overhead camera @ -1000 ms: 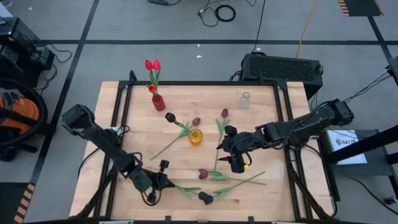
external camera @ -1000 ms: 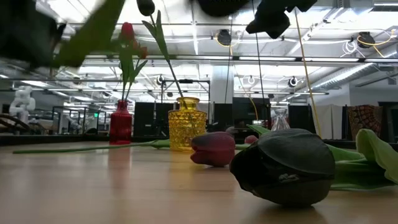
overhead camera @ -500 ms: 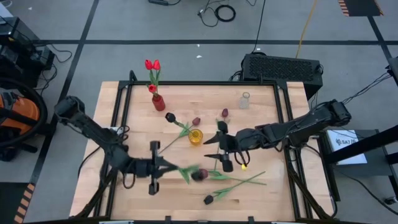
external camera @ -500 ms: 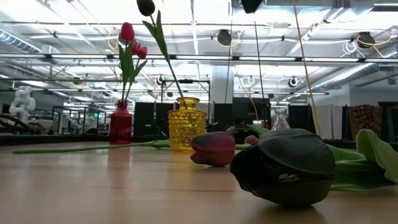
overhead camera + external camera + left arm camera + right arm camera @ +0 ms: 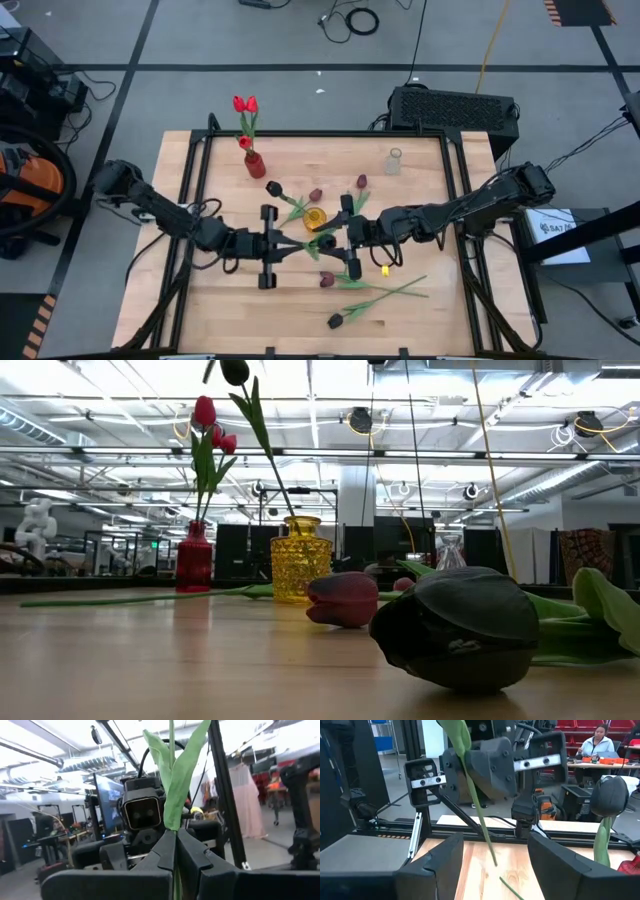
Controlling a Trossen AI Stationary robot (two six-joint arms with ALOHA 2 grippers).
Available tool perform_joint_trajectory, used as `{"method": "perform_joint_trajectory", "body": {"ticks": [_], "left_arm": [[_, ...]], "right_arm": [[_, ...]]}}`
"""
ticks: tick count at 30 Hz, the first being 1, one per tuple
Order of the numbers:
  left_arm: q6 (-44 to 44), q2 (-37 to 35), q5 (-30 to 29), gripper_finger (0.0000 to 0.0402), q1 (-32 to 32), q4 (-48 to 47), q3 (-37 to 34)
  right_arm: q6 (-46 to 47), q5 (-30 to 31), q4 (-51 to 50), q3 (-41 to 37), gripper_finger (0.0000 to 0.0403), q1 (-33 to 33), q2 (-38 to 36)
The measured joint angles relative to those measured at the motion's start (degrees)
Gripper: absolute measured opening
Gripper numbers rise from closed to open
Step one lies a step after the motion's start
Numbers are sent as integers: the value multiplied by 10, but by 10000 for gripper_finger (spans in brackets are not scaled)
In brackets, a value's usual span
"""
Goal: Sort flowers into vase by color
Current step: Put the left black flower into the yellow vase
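Observation:
Over the table's middle, my left gripper [image 5: 295, 244] [image 5: 173, 837] is shut on a flower [image 5: 308, 243] held clear of the table; its head is outside the wrist views. My right gripper [image 5: 328, 240] [image 5: 495, 845] faces it, open, a finger on either side of the stem's hanging cut end [image 5: 493, 857], apart from it. The yellow vase [image 5: 315, 219] holds a black tulip [image 5: 235, 370], and the red vase [image 5: 254, 164] holds red tulips [image 5: 245, 104]. Several maroon and black flowers [image 5: 327, 279] lie flat on the table. My left gripper pinches the flower's green stem and the base of a leaf [image 5: 172, 827] between its two fingers. The fingers come about level from the table's left, tipped slightly up, and lie across the stem. The stem stands upright, its cut end [image 5: 493, 857] hanging below, clear of the table.
A small clear vase [image 5: 394, 162] stands at the far right. A black tulip [image 5: 335, 320] and long-stemmed flowers [image 5: 385, 292] lie near the front edge. The yellow vase stands just beyond the two grippers. A person [image 5: 600, 742] sits far behind the table.
My left gripper has risen from the table's near edge and swung toward the middle, tipping from pointing down to about level. The flower came up with it, lifted clear. My right gripper has tipped up to level and shifted a little toward the left gripper.

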Motion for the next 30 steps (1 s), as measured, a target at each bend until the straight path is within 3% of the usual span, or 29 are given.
{"method": "perform_joint_trajectory", "body": {"ticks": [14,25,30], "left_arm": [[4,104,20,10,21,140,0],[-21,120,45,10,41,154,0],[-22,120,51,10,42,157,0]], "right_arm": [[9,-3,6,0,215,3,0],[2,-3,1,0,214,3,9],[-2,-3,13,0,188,3,19]]}}
